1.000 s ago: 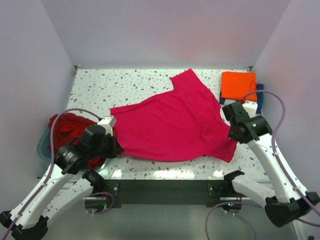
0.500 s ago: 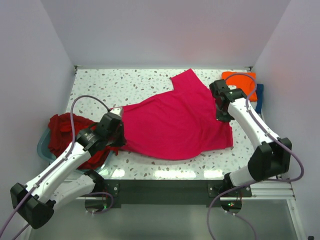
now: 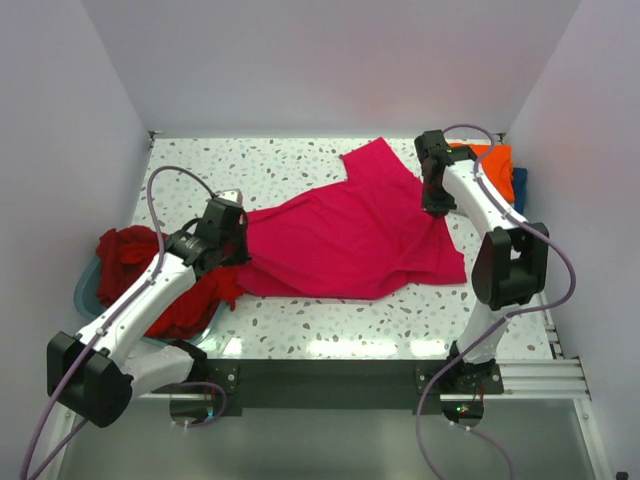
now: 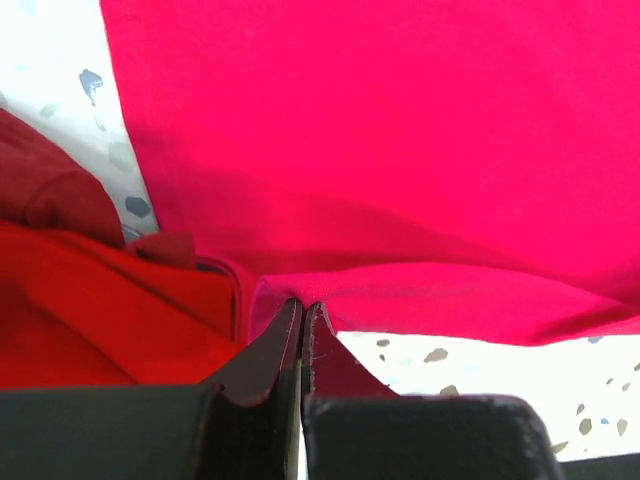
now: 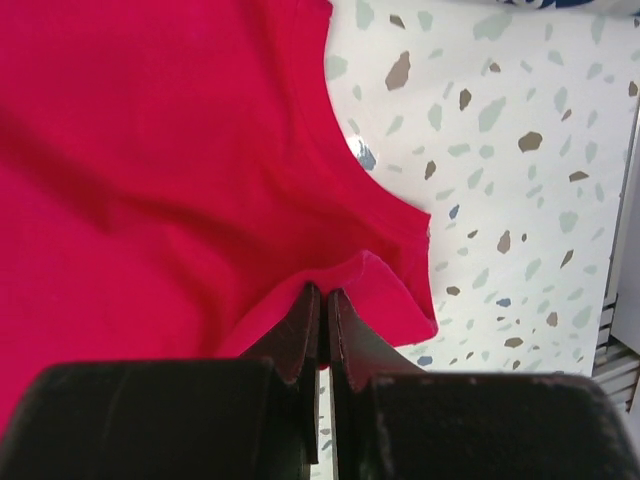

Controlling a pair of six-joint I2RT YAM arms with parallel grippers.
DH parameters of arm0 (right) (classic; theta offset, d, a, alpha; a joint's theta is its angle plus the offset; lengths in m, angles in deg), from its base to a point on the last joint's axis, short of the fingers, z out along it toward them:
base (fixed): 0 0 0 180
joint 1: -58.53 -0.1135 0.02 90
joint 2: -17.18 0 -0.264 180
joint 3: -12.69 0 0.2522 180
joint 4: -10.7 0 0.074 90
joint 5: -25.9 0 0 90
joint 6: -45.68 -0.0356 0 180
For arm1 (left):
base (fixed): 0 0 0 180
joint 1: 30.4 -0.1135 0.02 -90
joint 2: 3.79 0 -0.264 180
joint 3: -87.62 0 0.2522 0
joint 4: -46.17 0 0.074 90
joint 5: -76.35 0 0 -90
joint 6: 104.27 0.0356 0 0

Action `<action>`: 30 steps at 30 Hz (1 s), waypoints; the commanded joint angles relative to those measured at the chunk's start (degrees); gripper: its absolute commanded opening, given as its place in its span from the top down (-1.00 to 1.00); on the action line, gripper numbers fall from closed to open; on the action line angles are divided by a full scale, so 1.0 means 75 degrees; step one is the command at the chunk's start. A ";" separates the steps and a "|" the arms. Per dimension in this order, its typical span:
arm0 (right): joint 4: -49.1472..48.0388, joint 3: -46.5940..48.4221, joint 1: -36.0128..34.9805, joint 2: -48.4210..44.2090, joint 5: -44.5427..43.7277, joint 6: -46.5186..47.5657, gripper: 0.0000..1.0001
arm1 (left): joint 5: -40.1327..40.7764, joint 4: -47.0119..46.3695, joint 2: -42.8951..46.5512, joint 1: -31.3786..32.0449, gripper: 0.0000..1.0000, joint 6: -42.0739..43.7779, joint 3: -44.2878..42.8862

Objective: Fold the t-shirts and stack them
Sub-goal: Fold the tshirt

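A magenta-pink t-shirt (image 3: 350,235) lies spread across the middle of the speckled table (image 3: 250,165). My left gripper (image 3: 232,252) is shut on its left edge; in the left wrist view (image 4: 302,303) the jaws pinch a fold of the pink cloth (image 4: 400,150). My right gripper (image 3: 433,205) is shut on its right edge near the neckline; in the right wrist view (image 5: 325,292) the jaws pinch pink cloth (image 5: 150,150). Dark red shirts (image 3: 135,258) lie heaped at the left. A folded orange shirt (image 3: 492,160) sits at the back right on a navy one (image 3: 517,183).
A pale blue tub (image 3: 88,292) holds the dark red heap at the table's left edge. White walls close in the left, back and right. A black rail (image 3: 330,375) runs along the front edge.
Both arms have reached farther back, carrying the pink shirt's near edges away from the front edge. The right gripper moved up beside the orange shirt; the shirt's front hem now lies farther from the rail.
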 commanded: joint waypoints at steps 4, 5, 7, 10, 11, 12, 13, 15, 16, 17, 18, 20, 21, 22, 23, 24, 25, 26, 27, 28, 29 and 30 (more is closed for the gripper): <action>0.0005 0.1271 0.0231 0.0867 0.0229 0.0385 1.00 | -0.0097 -0.0686 -0.0459 -0.0819 1.00 0.0704 -0.0349; 0.0017 0.1504 0.0254 0.1112 0.0228 0.0397 1.00 | -0.0132 -0.0722 -0.0494 -0.0902 1.00 0.0740 -0.0349; 0.0087 0.1740 0.0277 0.1394 0.0275 0.0467 1.00 | -0.0237 -0.0792 -0.0658 -0.1089 1.00 0.0822 -0.0302; 0.0239 0.2313 0.0324 0.1922 0.0287 0.0538 1.00 | -0.0401 -0.0886 -0.0904 -0.1301 1.00 0.0904 -0.0220; 0.0251 0.2396 0.0336 0.2132 0.0299 0.0549 1.00 | -0.0425 -0.0910 -0.0951 -0.1336 1.00 0.0928 -0.0185; 0.0286 0.2478 0.0336 0.2227 0.0299 0.0573 1.00 | -0.0414 -0.0910 -0.1056 -0.1360 1.00 0.0940 -0.0173; 0.0287 0.2560 0.0325 0.2320 0.0310 0.0573 1.00 | -0.0425 -0.0945 -0.1092 -0.1407 1.00 0.0974 -0.0103; 0.0345 0.2795 0.0336 0.2531 0.0334 0.0585 1.00 | -0.0461 -0.0945 -0.1174 -0.1465 1.00 0.1010 -0.0021; 0.0368 0.2877 0.0348 0.2602 0.0346 0.0585 1.00 | -0.0472 -0.0968 -0.1186 -0.1512 1.00 0.1022 0.0049; 0.0392 0.3040 0.0348 0.2649 0.0369 0.0585 1.00 | -0.0472 -0.0957 -0.1209 -0.1547 1.00 0.1045 0.0073; 0.0427 0.3100 0.0348 0.2731 0.0381 0.0585 1.00 | -0.0461 -0.0957 -0.1233 -0.1606 1.00 0.1057 0.0154; 0.0532 0.3287 0.0348 0.2813 0.0404 0.0596 1.00 | -0.0437 -0.0934 -0.1268 -0.1653 1.00 0.1115 0.0202; 0.0556 0.3323 0.0360 0.2837 0.0404 0.0596 1.00 | -0.0368 -0.0910 -0.1303 -0.1700 1.00 0.1139 0.0272; 0.0556 0.3358 0.0371 0.2814 0.0416 0.0608 1.00 | -0.0309 -0.0898 -0.1315 -0.1735 1.00 0.1174 0.0307; 0.0533 0.3335 0.0383 0.2767 0.0462 0.0608 0.99 | -0.0262 -0.0898 -0.1338 -0.1758 1.00 0.1174 0.0342; 0.0533 0.3311 0.0418 0.2709 0.0648 0.0608 0.88 | -0.0157 -0.0910 -0.1385 -0.1782 1.00 0.1186 0.0377; 0.0486 0.3242 0.0523 0.2464 0.0790 0.0608 0.48 | -0.0098 -0.0910 -0.1408 -0.1794 0.90 0.1209 0.0378; 0.0358 0.2997 0.0570 0.2311 0.0907 0.0608 0.16 | -0.0039 -0.0910 -0.1443 -0.1794 0.76 0.1232 0.0355; 0.0264 0.2809 0.0663 0.2078 0.1094 0.0620 -0.22 | 0.0054 -0.0910 -0.1490 -0.1794 0.59 0.1221 0.0250; 0.0159 0.2587 0.0862 0.1669 0.1177 0.0620 -0.61 | 0.0125 -0.0864 -0.1502 -0.1794 0.18 0.1221 0.0168; 0.0018 0.2121 0.0980 0.1433 0.1270 0.0643 -0.69 | 0.0172 -0.0840 -0.1514 -0.1782 -0.03 0.1221 0.0086; -0.0041 0.1872 0.1108 0.1210 0.1469 0.0667 -0.74 | 0.0184 -0.0828 -0.1503 -0.1770 -0.34 0.1209 -0.0089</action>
